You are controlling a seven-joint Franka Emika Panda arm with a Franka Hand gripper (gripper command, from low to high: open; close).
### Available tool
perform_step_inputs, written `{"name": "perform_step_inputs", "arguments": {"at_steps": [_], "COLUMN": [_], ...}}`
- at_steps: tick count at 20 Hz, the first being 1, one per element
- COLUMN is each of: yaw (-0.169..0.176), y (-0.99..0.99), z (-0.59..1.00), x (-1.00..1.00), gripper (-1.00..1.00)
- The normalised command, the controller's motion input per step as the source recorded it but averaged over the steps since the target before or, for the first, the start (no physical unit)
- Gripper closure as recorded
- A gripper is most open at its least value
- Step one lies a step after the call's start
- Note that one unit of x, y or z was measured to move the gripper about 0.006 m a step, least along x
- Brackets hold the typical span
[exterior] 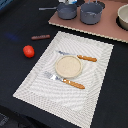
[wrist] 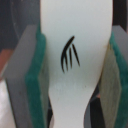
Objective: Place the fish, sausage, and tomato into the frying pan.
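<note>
Gripper pads clamp the white fish, seen in the wrist view, black fin strokes on its side. The exterior view shows the frying pan on a brown board, with the sausage and tomato on the dark table beside a placemat.

No readable text or labels anywhere.
</note>
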Motion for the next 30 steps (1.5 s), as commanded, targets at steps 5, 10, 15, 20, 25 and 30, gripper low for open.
{"name": "perform_step_inputs", "arguments": {"at_steps": [5, 10, 15, 20, 25, 30], "yaw": [0.000, 0.000, 0.000, 0.000, 0.000, 0.000], "y": [0.16, 0.00, -0.26, -0.93, -0.97, -0.96], "z": [0.14, 0.00, 0.31, 0.52, 0.43, 0.20], "x": [-0.15, -0.10, 0.00, -0.05, -0.02, -0.01], "gripper": [-1.00, -1.00, -1.00, -1.00, -1.00, -1.00]}}
